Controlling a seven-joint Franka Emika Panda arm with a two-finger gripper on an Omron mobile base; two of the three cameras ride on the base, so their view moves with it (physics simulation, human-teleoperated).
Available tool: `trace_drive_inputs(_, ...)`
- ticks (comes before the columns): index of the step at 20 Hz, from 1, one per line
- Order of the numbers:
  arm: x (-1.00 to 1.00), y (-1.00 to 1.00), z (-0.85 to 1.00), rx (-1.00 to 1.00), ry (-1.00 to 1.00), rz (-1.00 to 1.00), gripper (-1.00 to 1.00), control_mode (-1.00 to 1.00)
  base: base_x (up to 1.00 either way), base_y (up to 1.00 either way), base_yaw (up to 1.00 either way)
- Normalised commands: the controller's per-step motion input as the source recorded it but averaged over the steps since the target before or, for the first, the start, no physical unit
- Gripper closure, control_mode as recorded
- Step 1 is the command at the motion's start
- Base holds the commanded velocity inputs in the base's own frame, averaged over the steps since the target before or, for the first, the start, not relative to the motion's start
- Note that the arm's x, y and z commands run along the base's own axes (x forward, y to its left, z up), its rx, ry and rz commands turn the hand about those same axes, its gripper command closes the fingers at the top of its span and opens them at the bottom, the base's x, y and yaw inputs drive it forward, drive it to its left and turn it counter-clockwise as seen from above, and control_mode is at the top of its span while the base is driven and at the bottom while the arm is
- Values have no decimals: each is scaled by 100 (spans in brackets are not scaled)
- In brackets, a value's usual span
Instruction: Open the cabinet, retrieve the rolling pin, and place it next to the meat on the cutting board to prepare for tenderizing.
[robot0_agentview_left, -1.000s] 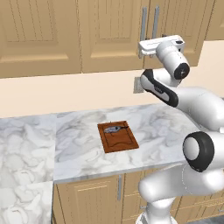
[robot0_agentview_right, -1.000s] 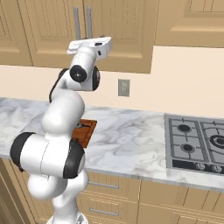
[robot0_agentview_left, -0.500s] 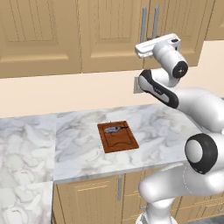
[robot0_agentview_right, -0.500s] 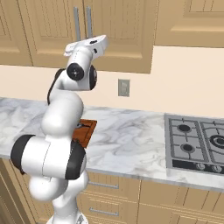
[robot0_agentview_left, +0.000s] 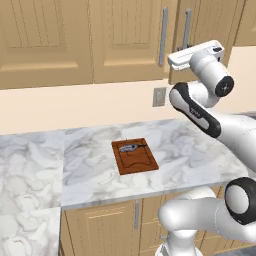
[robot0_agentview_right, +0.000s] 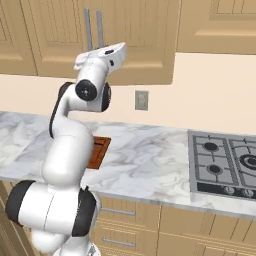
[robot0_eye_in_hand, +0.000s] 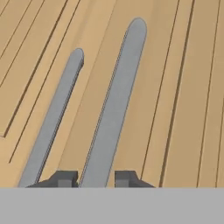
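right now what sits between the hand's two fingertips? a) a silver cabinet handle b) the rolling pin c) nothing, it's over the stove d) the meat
a: in the hand view the fingertips straddle the lower end of one silver bar handle on the cabinet, whose right door looks slightly open.

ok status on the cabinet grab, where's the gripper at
Gripper closed, fingertips either side of right handle. Right cabinet door slightly open. Meat on cutting board. Nothing in the way.

A white-and-grey marbled worktop (robot0_agentview_left: 200, 150) runs under a plain cream wall (robot0_agentview_right: 215, 95) carrying a small grey outlet plate (robot0_agentview_right: 142, 100), with tan base cabinets (robot0_agentview_right: 150, 225) with short handles below and a black gas hob (robot0_agentview_right: 225, 162) set in at the right.
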Motion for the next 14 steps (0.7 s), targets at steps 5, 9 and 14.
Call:
trace_drive_inputs(5, -100, -92, -24, 3, -2, -4, 100, -100, 0, 0, 0)
trace_drive_inputs(9, -100, -100, -35, 8, 0, 0, 100, -100, 0, 0, 0)
trace_drive_inputs(14, -100, -100, -32, 14, 0, 3, 100, -100, 0, 0, 0)
